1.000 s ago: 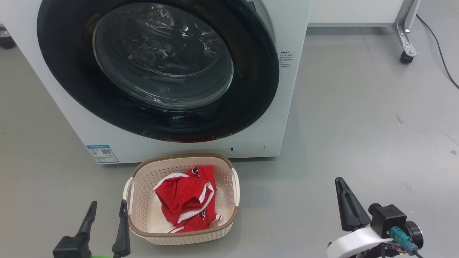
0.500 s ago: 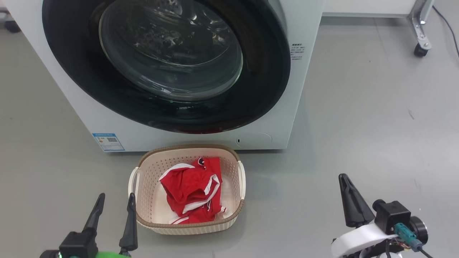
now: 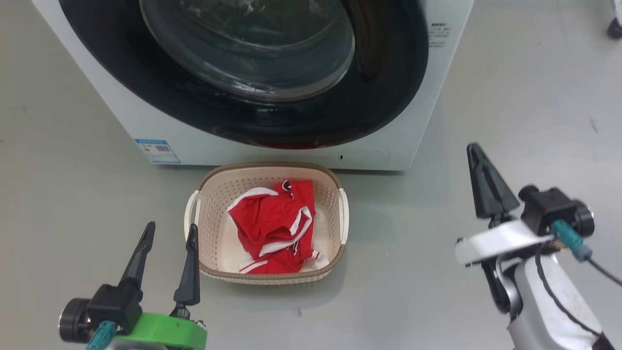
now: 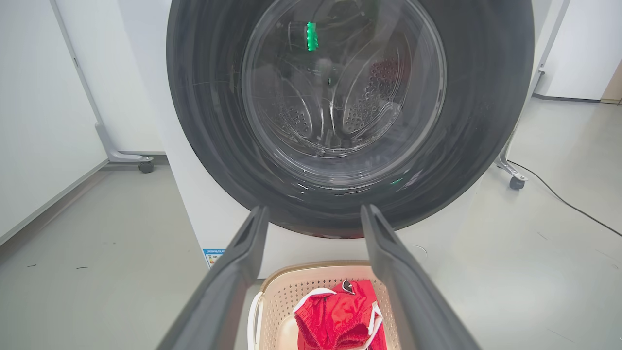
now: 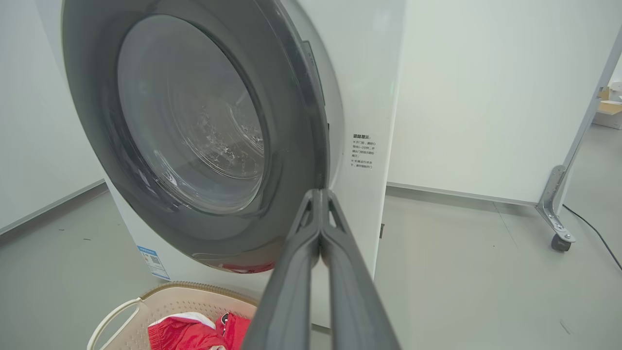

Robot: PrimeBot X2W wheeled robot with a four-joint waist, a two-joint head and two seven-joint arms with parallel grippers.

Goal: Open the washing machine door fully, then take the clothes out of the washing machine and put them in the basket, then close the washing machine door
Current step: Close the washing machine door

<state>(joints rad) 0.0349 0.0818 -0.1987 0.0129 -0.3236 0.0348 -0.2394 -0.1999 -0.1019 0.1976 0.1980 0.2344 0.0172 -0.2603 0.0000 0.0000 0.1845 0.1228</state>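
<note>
basket (image 3: pixel 267 166) holding clothes (image 3: pixel 272 223) sits just before washing machine (image 3: pixel 218 151), below door (image 3: pixel 388 73); left tool (image 3: pixel 172 226) wide, right tool (image 3: pixel 474 148) pinched together, empty.

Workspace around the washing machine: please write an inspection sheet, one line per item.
surface: smooth grey floor, small marks.
job's things: white front-loading washing machine, round black-rimmed glass door looks shut; red white-trimmed clothes lie in cream perforated plastic basket before it.
clutter: nothing seen.
grippers: left gripper open, right gripper shut, both empty.
cables: black floor cable; thin wrist cable on right arm.
surroundings: white panels on wheeled metal legs.
</note>
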